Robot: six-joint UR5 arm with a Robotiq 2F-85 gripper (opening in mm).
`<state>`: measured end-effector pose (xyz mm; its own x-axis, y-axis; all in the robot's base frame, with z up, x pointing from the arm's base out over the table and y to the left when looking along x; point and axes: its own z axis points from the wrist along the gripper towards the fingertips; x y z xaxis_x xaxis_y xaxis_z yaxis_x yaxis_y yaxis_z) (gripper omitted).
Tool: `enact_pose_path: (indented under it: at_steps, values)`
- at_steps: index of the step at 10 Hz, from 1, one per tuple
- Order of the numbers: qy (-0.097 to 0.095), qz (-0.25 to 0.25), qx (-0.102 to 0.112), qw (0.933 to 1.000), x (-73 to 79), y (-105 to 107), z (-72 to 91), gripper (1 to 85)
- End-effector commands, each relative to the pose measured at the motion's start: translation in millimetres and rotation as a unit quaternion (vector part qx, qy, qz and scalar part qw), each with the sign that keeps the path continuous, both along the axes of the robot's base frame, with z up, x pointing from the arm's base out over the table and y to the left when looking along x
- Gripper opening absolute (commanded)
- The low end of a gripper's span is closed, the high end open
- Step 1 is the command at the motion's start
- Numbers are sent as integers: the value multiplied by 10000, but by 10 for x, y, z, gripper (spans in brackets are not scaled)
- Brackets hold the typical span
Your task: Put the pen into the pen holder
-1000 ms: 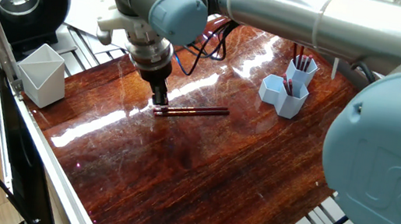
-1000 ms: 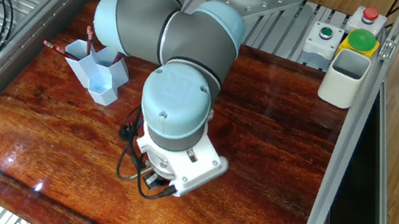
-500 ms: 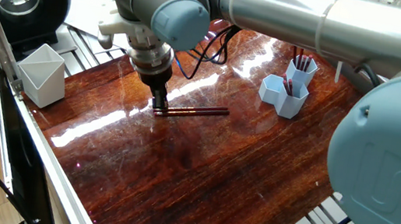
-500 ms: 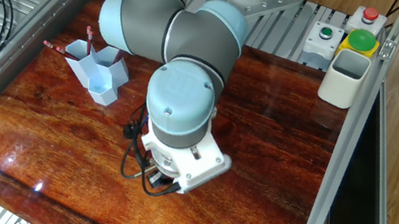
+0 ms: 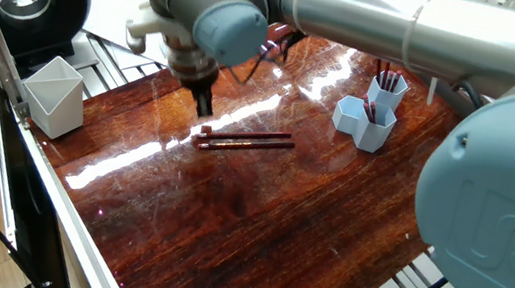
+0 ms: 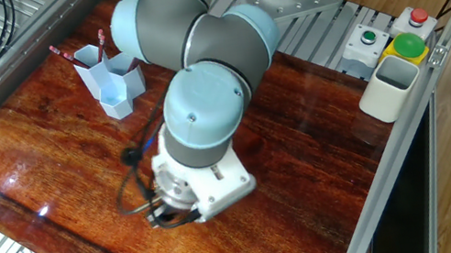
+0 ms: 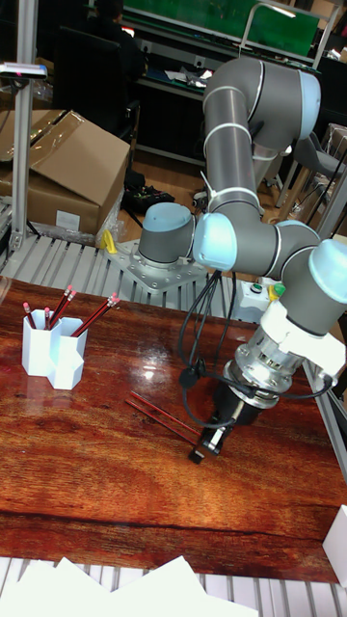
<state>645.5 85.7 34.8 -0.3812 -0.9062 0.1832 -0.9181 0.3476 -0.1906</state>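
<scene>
Glossy red-brown wood makes up the table [image 5: 255,235], and two pens lie flat on it near the middle, thin dark-red sticks side by side. The gripper [image 5: 204,106] hangs at the pens' left end in one fixed view, its dark fingers drawn close together; there a small gap seems to show between fingertips and pens. In the tall fixed view the gripper [image 7: 207,445] seems to meet the pens' near end. The pincer does not have hold of either pen. In the other fixed view the arm's wrist hides both. The light blue pen holder [image 5: 367,119] stands well apart, toward the far right edge of the table, with several red-tipped sticks upright in its tubes. A pale grey-white cup [image 5: 52,95] sits off the table's left edge.
</scene>
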Motion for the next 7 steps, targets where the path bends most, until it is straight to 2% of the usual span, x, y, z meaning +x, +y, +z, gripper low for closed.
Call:
enact_pose_path:
  at_steps: [1, 2, 3, 4, 5, 6, 7]
  values:
    - [101, 39, -18, 9999, 48, -79, 117, 10]
    - [253, -226, 317, 9989, -111, 56, 10, 10]
    - [338, -427, 451, 9975, -246, 123, -79, 10]
    - [449, -594, 416, 9964, -391, 143, -151, 10]
    - [571, -647, 257, 9959, -484, 110, -171, 10]
    - [686, -745, 60, 9948, -551, 42, -120, 17]
    - [807, -825, -207, 9931, -614, -57, -52, 70]
